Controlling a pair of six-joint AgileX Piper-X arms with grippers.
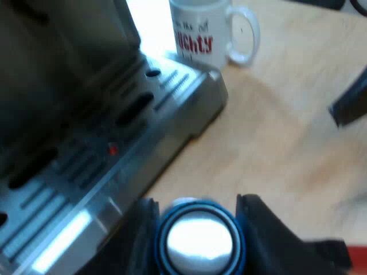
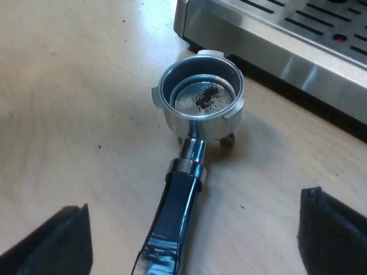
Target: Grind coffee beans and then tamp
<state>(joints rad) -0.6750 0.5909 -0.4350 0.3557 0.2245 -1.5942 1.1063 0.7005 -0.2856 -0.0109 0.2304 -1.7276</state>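
In the left wrist view, the bench [image 1: 275, 143] is pale wood with a soft grain, bare where it runs beside the espresso machine [image 1: 114, 143]. No wall or floor can be made out past it. The machine shows its brushed-metal drip tray, slotted in dark rows with a small red dot among them, while its upper body is a dark mass cut off at the edge. From the tray's near corner, a white mug [image 1: 206, 34] with red lettering stands at about twelve o'clock. Its handle points to three o'clock and its rim is cut off. The left end effector [image 1: 198, 209] is clenched on the blue tamper [image 1: 199, 240], one black finger pressed against each side of the blue ring around its pale metal face. Whether the tamper rests on the bench or hangs above it cannot be told. At about two o'clock from the tamper a dark angled shape [image 1: 351, 106] crosses the wood, too blurred to name. In the right wrist view the same light wood [image 2: 74, 103] carries a few dark specks. The metal holder [image 2: 200, 100] sits on it just beside the machine's steel front edge [image 2: 298, 51], without touching it. Its bowl is open upward, with only a small smear of dark grounds on the basket floor. The dark handle [image 2: 175, 217] leaves the bowl at about seven o'clock, and its far end is cut off. The right end effector [image 2: 194, 206] is released. Its fingers [image 2: 57, 243] are spread wide on either side of the handle and well apart from it.
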